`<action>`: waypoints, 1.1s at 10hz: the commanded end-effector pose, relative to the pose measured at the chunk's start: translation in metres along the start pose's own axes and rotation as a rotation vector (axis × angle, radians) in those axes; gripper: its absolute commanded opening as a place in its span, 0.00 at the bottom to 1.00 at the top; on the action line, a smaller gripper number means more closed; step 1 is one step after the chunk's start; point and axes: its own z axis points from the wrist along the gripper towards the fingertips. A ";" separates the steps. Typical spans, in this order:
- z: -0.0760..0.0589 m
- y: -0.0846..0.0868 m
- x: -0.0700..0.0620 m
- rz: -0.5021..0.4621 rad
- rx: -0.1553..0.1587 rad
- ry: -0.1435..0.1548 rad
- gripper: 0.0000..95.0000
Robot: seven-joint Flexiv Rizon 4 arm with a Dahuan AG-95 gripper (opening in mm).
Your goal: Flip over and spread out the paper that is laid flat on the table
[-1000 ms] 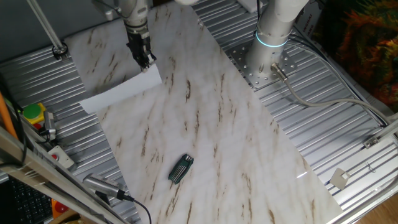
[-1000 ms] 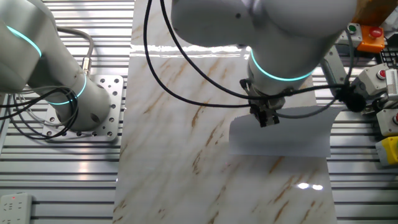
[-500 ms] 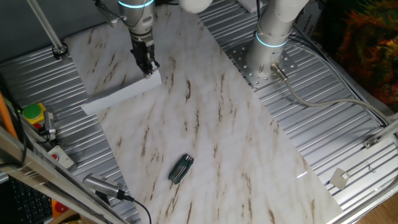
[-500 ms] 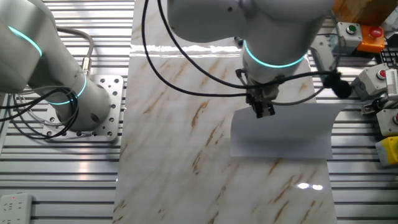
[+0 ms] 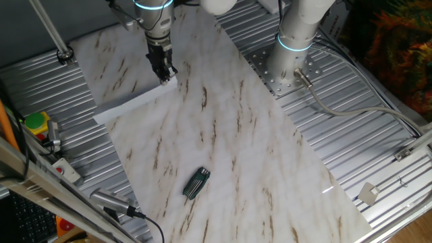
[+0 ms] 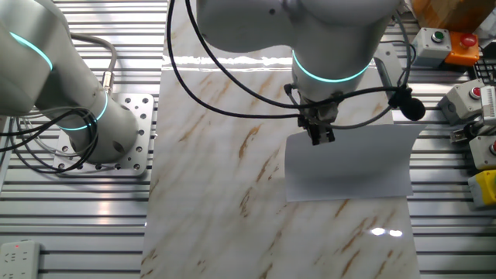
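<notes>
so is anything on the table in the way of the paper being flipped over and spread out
Nothing visible is. The gripper pinches the paper at one edge, and the table beside it is bare. The only other item, a small black ribbed object, lies well away toward the table's other end.

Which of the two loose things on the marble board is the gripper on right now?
The white paper: the gripper pinches its lifted corner at the board's far end. The small black ribbed object lies untouched, well away toward the near end.

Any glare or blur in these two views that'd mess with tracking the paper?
The other fixed view: bright glare patches on the table just below the paper, plus a glare band along the far edge. One fixed view: even light, but white paper barely contrasts with the table.
</notes>
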 end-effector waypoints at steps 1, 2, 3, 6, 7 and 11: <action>0.000 0.000 -0.001 -0.001 0.000 -0.001 0.00; 0.000 0.000 -0.001 0.002 0.002 -0.002 0.00; 0.000 0.000 -0.001 0.001 0.004 -0.004 0.00; 0.001 0.000 -0.001 -0.002 0.004 -0.012 0.20; 0.001 0.000 -0.001 -0.004 0.005 -0.014 0.20; 0.001 0.000 -0.001 -0.010 0.005 -0.016 0.20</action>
